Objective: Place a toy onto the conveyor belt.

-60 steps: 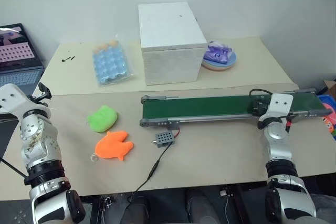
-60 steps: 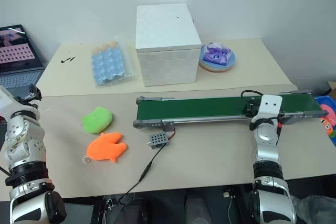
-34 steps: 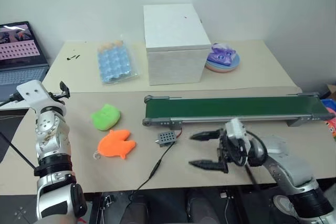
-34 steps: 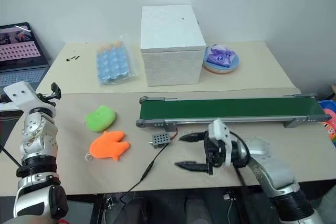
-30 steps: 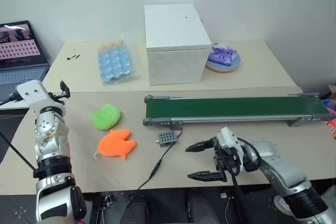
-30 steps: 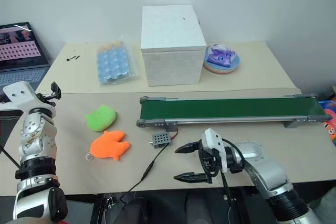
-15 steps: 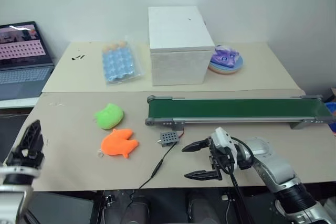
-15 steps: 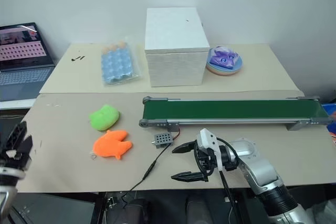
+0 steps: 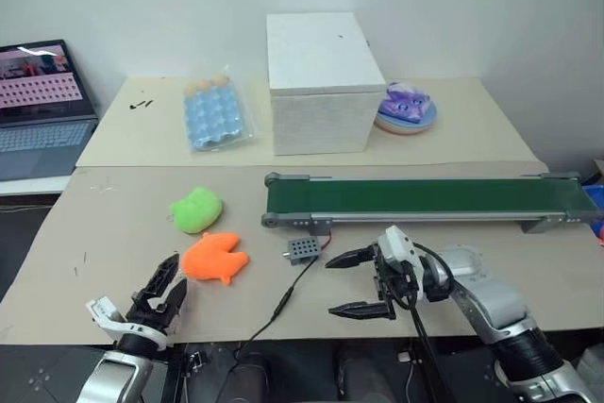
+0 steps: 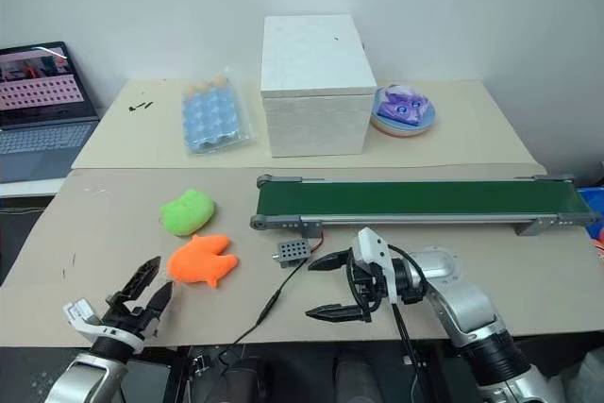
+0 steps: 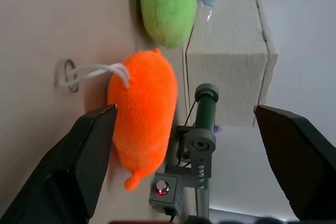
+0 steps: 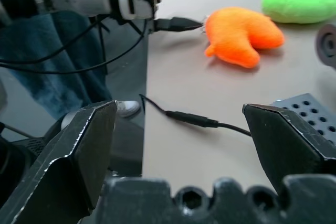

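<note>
Your left hand (image 9: 162, 287) sits low at the table's (image 9: 113, 224) near edge, fingers spread wide, aimed at the orange toy (image 9: 214, 258) (just beside it, not touching). Your right hand (image 9: 357, 282) hovers wide open, pointing left, before the conveyor belt (image 9: 415, 197).

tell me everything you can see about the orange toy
The orange toy is a bright orange, soft, fuzzy fish shape with stubby fins and a white cord loop on a small ring. It lies flat on the table, just in front of the green toy and left of the conveyor belt. Nothing grips it; the open left end effector sits just short of it.
</note>
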Controlling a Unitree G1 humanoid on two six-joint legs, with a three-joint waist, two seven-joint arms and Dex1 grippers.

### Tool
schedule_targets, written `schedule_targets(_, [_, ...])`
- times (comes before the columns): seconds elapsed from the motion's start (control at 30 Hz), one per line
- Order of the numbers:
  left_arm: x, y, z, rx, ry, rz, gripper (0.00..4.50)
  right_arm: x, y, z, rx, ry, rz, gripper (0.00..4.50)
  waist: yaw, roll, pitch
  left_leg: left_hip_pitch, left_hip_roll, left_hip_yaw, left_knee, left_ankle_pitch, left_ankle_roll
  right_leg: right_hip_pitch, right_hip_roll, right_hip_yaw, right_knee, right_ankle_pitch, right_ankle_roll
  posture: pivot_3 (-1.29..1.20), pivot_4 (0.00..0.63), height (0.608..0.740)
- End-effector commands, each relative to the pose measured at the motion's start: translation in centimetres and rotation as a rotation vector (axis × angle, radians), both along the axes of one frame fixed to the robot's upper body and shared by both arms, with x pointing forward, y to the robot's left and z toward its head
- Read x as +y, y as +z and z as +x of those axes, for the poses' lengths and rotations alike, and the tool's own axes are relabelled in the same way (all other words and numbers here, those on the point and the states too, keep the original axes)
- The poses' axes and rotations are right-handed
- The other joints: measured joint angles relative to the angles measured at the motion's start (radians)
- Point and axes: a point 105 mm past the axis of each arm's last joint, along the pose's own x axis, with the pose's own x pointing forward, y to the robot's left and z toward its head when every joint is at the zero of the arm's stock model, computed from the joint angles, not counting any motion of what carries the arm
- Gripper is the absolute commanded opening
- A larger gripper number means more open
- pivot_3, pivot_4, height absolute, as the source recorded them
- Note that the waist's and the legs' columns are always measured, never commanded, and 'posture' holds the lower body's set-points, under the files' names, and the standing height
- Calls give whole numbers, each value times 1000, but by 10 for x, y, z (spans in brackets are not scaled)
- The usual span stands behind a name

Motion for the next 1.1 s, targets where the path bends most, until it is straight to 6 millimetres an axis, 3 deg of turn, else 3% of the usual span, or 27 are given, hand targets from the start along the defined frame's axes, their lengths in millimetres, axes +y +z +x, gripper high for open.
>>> schedule_targets(0.03, [-10,17,-1,-44,-41,-9,4458,-2,7,0,-45,-11,10,4500,1,0,0,0,0,0,0,0,0,0,0,0,0,-1,1,0,150,740])
schedule_targets(0.13, [-12,5,3,20,-44,6,4458,0,8,-1,-51,-21,20,4500,3,1,0,0,0,0,0,0,0,0,0,0,0,-3,3,0,150,740])
schedule_targets(0.33, [-20,-10,31,73,-42,37,4458,0,15,0,-65,-45,46,4500,4,1,0,0,0,0,0,0,0,0,0,-1,-1,-3,2,0,150,740])
schedule_targets(0.5, [-19,-17,39,103,-37,63,4458,-1,17,1,-73,-61,52,4500,2,1,0,-1,0,-1,-1,0,0,1,0,-1,-3,2,-2,0,150,740])
schedule_targets(0.7, [-23,-11,51,80,-39,69,4458,2,15,0,-79,-66,44,4500,6,2,0,0,0,-2,-1,0,0,2,0,-4,-3,-2,2,0,150,740])
schedule_targets(0.83, [-27,-10,50,80,-45,63,3441,1,14,1,-80,-72,37,4500,4,3,0,-1,0,-2,-1,0,0,2,0,-4,-6,-1,4,0,150,740])
schedule_targets(1.1, [-38,6,46,6,-92,94,520,1,10,4,-80,-82,22,4500,4,2,0,-2,0,-2,-2,0,0,2,0,-4,-10,3,1,0,150,740])
